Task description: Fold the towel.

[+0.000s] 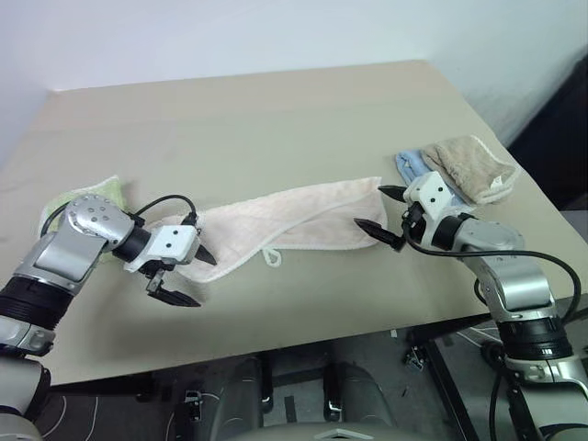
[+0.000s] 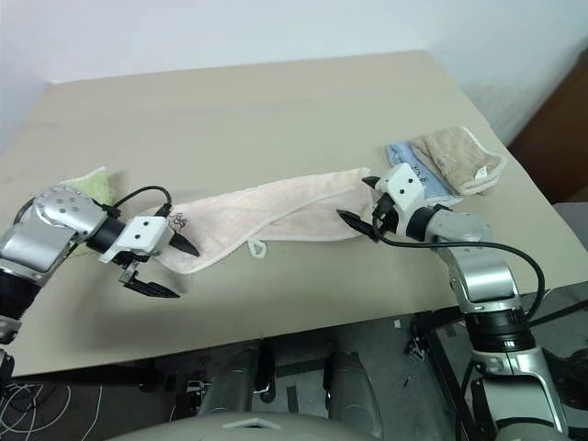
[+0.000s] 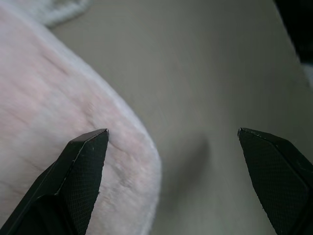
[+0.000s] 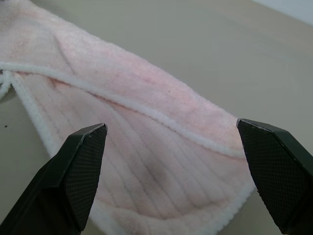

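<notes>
from the left eye we see the towel [image 1: 294, 216] lying long across the middle of the surface [image 1: 276, 110]. our left claw [image 1: 188, 276] is wide, at the towel's 9 o'clock end. our right claw [image 1: 381, 213] is wide too, at its 3 o'clock end. in our left wrist view one finger [image 3: 80, 171] sits over the pink edge. in our right wrist view the towel lies between our fingers [image 4: 78, 171].

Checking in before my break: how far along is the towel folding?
Done: the towel lies folded lengthwise on the table. In hand: nothing; the left gripper and right gripper sit open at its ends. Left: folding it shorter.
</notes>
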